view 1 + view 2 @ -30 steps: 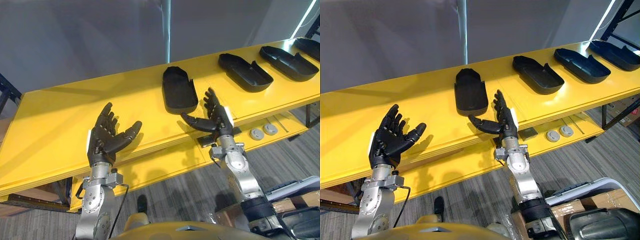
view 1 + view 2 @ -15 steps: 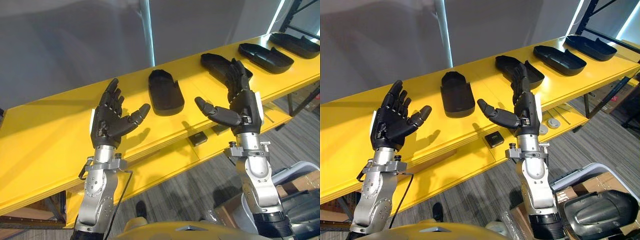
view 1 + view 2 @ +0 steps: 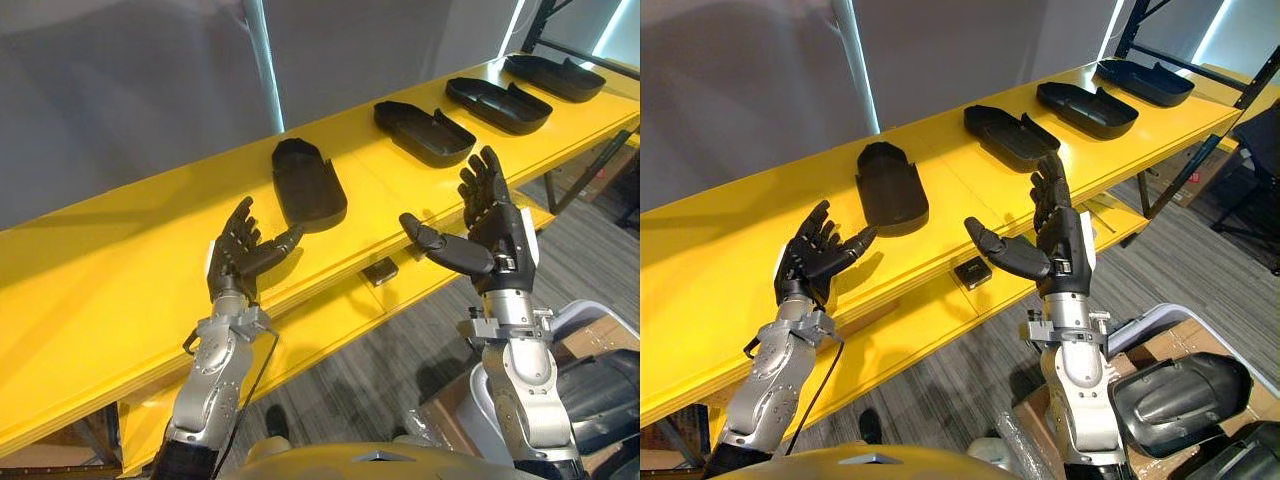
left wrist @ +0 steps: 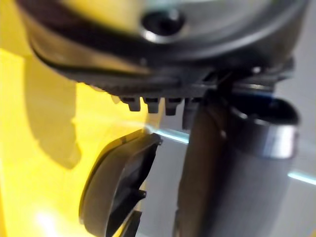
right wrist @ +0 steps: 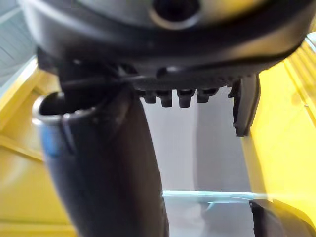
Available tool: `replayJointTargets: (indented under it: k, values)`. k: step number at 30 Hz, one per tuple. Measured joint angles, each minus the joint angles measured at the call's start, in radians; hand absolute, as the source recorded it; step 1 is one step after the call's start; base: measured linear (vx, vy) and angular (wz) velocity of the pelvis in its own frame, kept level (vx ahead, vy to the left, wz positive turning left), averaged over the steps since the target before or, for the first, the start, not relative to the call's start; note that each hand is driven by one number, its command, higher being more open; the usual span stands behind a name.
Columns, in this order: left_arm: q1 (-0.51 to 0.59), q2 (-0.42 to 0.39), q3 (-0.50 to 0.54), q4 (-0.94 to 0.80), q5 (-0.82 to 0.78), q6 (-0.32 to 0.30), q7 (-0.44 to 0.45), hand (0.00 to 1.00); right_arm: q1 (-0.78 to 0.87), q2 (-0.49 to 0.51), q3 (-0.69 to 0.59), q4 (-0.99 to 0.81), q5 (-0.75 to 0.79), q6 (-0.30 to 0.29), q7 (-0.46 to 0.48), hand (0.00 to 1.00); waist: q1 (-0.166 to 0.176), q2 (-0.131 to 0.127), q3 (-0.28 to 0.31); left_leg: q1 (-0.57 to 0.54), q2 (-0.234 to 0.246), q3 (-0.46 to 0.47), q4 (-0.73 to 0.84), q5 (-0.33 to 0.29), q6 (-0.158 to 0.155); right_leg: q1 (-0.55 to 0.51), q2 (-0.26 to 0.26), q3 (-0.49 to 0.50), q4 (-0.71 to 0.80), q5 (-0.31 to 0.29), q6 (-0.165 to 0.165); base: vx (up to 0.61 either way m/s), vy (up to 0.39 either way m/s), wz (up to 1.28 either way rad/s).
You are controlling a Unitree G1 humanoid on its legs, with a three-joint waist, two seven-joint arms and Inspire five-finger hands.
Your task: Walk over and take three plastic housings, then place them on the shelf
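While both hands are raised at the yellow surface [image 3: 120,290], neither grips anything. Left hand [image 3: 232,268]: fingers [image 3: 240,228] straight, released. The nearest plastic housing [image 3: 308,187] lies on the surface just past the thumb tip, not touching. Right hand [image 3: 497,240]: fingers [image 3: 487,185] spread, released. Second housing [image 3: 424,132] sits beyond those fingertips, apart. Third housing [image 3: 498,105] and fourth housing [image 3: 555,76] lie further along. Small black box [image 3: 380,270] is on the lower shelf [image 3: 330,320], between the hands.
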Motion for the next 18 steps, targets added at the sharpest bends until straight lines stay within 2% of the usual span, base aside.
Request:
replayJointTargets:
  k: [4,10,18]
  values:
    - [-0.029,-0.001,-0.039,0.057,-0.022,-0.001,-0.044,1.0,0.014,0.029,0.0,-0.027,0.021,0.0,0.007,1.0,-0.017,-0.009,0.005,0.0,0.0,0.008,0.0,-0.002,-0.001,-0.008,0.0,0.009,0.005,0.0,0.0,0.01,-0.018,-0.06]
    - [-0.083,-0.008,-0.131,0.101,-0.096,0.002,-0.133,1.0,0.014,0.033,0.003,-0.036,0.023,0.0,0.029,1.0,-0.019,-0.012,0.006,0.013,0.002,0.033,0.0,0.002,0.005,-0.014,0.0,0.034,0.023,0.002,0.005,0.01,-0.019,-0.11]
    - [-0.139,-0.018,-0.165,0.142,-0.162,0.002,-0.16,1.0,0.015,0.033,0.007,-0.038,0.023,0.0,0.051,1.0,-0.033,-0.012,0.006,0.017,0.012,0.044,0.0,-0.004,-0.001,-0.018,0.007,0.039,0.031,-0.006,0.003,-0.02,-0.018,-0.03]
